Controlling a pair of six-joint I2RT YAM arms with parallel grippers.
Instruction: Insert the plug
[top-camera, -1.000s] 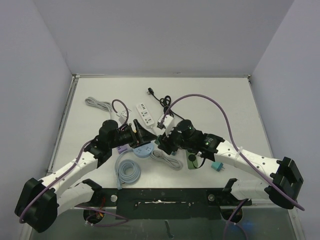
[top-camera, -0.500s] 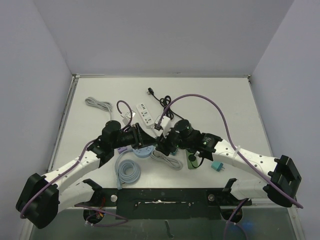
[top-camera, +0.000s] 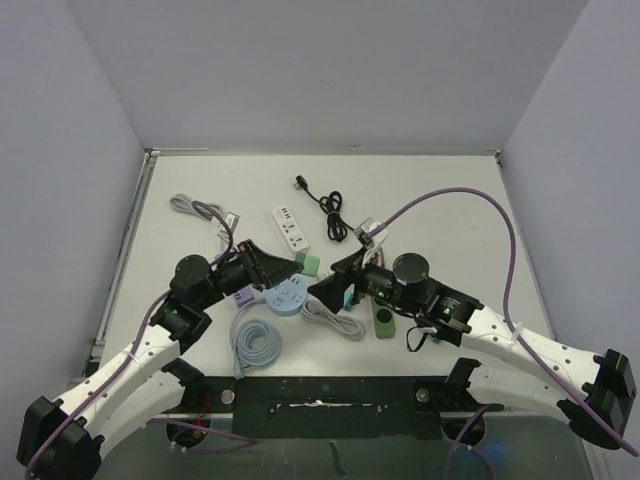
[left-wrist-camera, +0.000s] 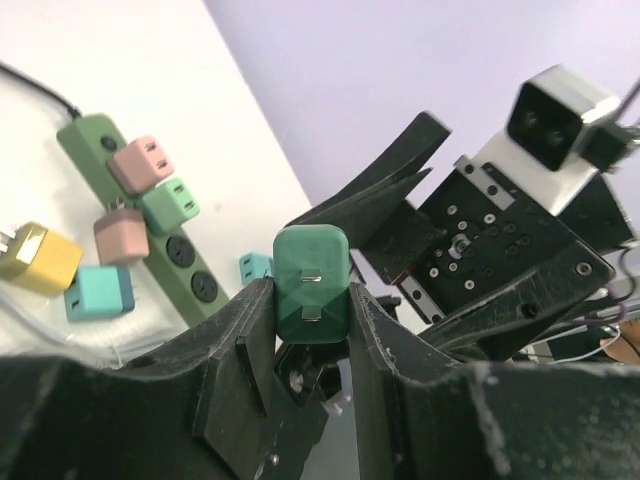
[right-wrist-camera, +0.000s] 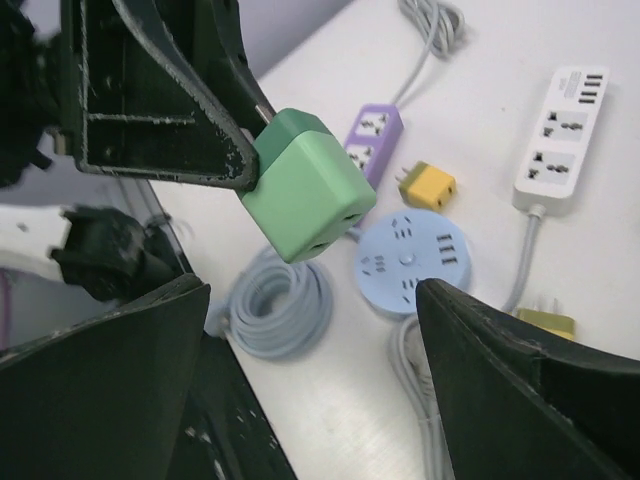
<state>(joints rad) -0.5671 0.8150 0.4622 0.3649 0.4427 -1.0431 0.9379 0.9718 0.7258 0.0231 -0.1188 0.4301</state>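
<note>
Both jaws of my left pincer (left-wrist-camera: 311, 300) clamp the green cube-shaped plastic plug (left-wrist-camera: 311, 275), raised above the white bench (left-wrist-camera: 150, 60); my right pincer (right-wrist-camera: 312, 290) gapes wide, facing it closely.

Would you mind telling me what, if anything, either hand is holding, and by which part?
The left hand grips the green plug by two opposite sides, prongs toward its wrist camera; the right hand is open, empty.

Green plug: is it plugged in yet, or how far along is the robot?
Done: the left gripper has the green plug clamped, clear of the table. In hand: it holds the plug in the air, facing the open right gripper. Left: pushing it into a power strip; it sits in no socket yet.
</note>
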